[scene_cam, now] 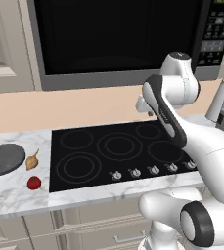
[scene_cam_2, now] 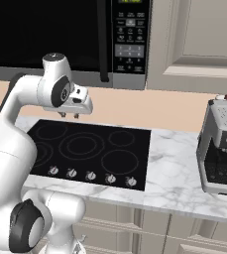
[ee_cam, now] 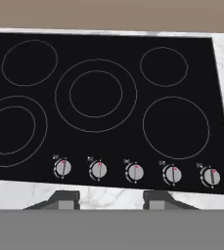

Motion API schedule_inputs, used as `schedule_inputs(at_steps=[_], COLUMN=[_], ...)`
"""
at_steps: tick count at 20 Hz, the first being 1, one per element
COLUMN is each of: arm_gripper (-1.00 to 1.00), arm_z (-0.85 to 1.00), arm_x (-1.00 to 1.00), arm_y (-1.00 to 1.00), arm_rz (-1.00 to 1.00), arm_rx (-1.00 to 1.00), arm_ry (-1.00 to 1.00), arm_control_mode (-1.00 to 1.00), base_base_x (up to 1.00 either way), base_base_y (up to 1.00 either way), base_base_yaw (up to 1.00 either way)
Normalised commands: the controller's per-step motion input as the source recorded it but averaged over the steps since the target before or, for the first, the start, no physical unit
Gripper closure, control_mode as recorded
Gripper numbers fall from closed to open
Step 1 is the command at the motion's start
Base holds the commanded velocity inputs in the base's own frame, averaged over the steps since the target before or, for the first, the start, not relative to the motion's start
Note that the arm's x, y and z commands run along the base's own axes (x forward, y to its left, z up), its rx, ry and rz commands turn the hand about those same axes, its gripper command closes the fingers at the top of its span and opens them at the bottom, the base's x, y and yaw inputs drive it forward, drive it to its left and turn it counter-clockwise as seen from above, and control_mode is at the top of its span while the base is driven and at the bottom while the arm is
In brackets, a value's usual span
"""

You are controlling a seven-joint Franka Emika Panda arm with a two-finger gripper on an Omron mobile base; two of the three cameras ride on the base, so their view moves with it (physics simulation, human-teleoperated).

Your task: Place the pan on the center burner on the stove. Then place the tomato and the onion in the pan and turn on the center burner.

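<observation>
Left of the stove (scene_cam: 84,146), on the table (scene_cam: 11,193) | pan (scene_cam: 5,158) beside onion (scene_cam: 32,160) and tomato (scene_cam: 33,182) | rigid, probably heavy; I'd grip its handle | claw (ee_cam: 111,199) partly open, empty, above knobs.

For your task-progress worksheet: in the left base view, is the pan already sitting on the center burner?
No: the pan lies on the marble counter left of the stove, and the center burner is bare.
</observation>
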Motion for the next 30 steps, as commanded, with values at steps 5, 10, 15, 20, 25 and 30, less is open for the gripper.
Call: schedule_inputs(at_steps=[5,10,15,20,25,30], arm_gripper=[-1.00,-1.00,-1.00,-1.00,-1.00,-1.00], arm_z=[0.00,0.00,0.00,-0.01,-0.04,-0.03], arm_x=[0.01,0.00,0.00,0.00,0.00,0.00], arm_y=[0.01,0.18,0.26,0.33,0.39,0.42], arm_rz=[0.00,0.00,0.03,0.07,0.09,0.05], arm_rx=[0.00,0.01,0.05,0.09,0.05,0.01], arm_ry=[0.00,0.00,0.00,0.00,-0.02,-0.04], arm_control_mode=[-1.00,-1.00,-1.00,-1.00,-1.00,-1.00], base_base_x=[0.00,0.00,0.00,0.00,0.00,0.00], base_base_y=[0.00,0.00,0.00,0.00,0.00,0.00], base_base_yaw=[0.00,0.00,0.00,0.00,0.00,0.00])
